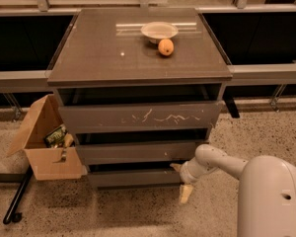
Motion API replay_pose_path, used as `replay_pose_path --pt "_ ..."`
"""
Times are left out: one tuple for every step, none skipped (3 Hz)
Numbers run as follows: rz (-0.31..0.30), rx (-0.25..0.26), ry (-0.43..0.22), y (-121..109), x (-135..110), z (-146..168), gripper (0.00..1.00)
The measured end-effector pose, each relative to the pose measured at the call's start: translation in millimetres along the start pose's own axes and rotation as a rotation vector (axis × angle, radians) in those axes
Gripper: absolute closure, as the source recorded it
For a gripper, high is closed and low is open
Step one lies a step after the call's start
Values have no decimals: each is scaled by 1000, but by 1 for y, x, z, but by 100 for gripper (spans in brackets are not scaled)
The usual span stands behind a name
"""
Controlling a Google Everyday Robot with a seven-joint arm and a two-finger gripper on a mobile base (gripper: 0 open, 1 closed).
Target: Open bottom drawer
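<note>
Camera view: gripper [180,180], jaws spread, right of plain dark bottom drawer [133,177].

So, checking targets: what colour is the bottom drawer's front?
Dark grey-brown bottom drawer, camera view; gripper at its right end.

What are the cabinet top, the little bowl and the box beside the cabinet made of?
Cabinet top: glossy dark laminate or glass, judging by its reflections. Bowl: pale, smooth, probably ceramic or plastic. Box: brown cardboard, with folded flaps. The gripper sits at the bottom drawer's right end.
</note>
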State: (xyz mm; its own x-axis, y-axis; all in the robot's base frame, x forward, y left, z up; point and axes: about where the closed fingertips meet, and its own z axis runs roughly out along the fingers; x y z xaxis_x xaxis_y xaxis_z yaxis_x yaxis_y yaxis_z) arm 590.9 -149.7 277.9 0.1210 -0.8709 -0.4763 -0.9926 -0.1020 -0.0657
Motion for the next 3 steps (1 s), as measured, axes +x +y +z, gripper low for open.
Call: replay_pose_path --pt "0 0 0 0 0 0 0" --pt "-5 6 34 -7 12 21 0" --pt "11 29 40 -14 31 46 0"
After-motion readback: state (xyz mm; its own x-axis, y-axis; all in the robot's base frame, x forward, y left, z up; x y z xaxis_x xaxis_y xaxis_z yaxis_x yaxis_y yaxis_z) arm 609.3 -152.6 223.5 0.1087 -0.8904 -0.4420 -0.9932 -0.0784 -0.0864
